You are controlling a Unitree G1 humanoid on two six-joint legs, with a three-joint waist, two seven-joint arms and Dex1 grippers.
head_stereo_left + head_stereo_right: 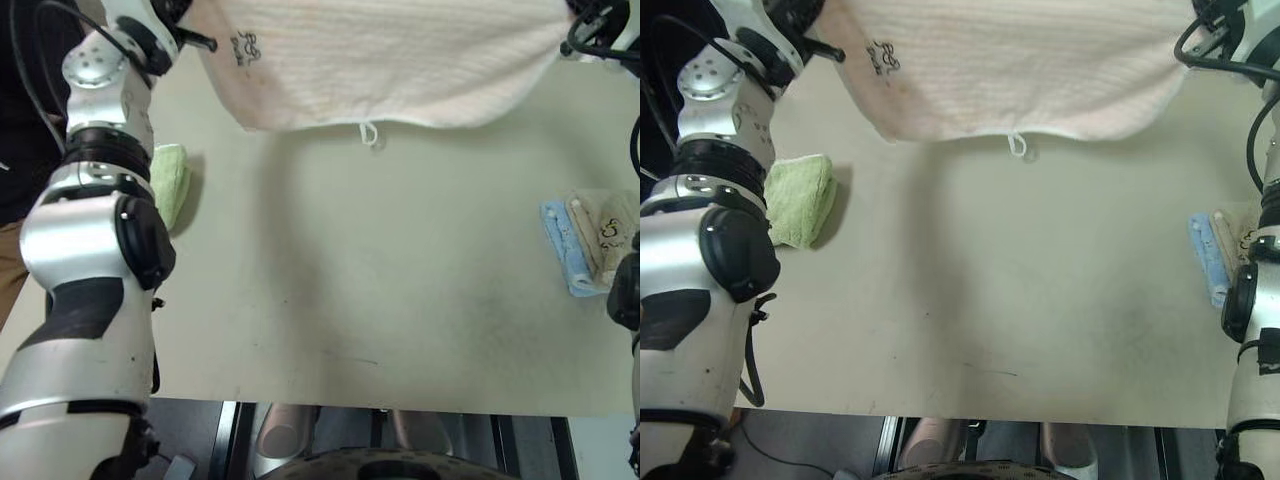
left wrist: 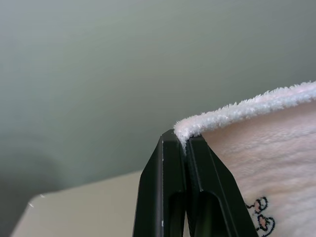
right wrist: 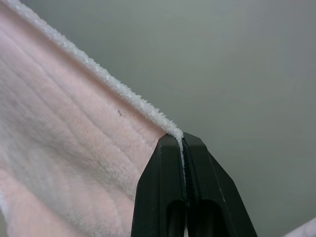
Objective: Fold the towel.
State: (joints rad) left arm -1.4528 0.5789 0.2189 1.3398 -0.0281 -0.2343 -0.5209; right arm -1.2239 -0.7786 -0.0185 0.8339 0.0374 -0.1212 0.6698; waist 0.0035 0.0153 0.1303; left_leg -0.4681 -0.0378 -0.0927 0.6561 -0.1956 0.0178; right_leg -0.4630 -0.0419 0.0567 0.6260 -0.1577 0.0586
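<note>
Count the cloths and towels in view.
4: pink towel hanging between both hands; green towel on the table's left; blue cloth and beige cloth stacked at its right edge, partly hidden.

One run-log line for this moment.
towel: held up over table | left gripper: shut on corner | right gripper: shut on corner

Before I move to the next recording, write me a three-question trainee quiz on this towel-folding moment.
1. True or false: the towel lies flat on the table.
2. What does each hand grip? A) a towel corner B) the green cloth C) nothing
3. Which cloth lies on the table by the robot's left arm?

Key:
1. False; it hangs lifted, and its white loop dangles from the lower edge.
2. A; the left hand and the right hand each pinch a corner.
3. The green towel.
</note>
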